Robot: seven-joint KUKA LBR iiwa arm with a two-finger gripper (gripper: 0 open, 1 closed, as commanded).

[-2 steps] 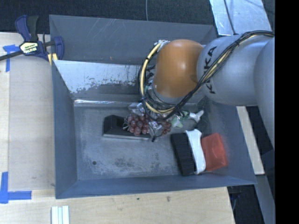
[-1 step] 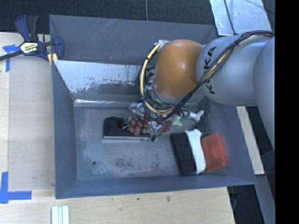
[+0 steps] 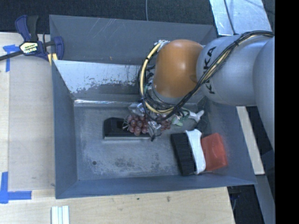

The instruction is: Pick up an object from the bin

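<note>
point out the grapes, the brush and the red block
grapes (image 3: 137,124), camera view, middle of the dark red bunch
brush (image 3: 183,154), camera view, on its black bristles
red block (image 3: 215,153), camera view, on its top face

The bin (image 3: 65,139) is coloured a flat grey, and its back wall is mottled with dark scratches. The arm (image 3: 243,73) is finished in silver-grey, its cover (image 3: 175,71) in glossy orange, its cables (image 3: 148,66) in yellow and black. A dark red bunch of grapes (image 3: 137,123), a black box (image 3: 113,127), a black-bristled, white-backed brush (image 3: 189,153) and a red block (image 3: 216,152) are seen.
</note>
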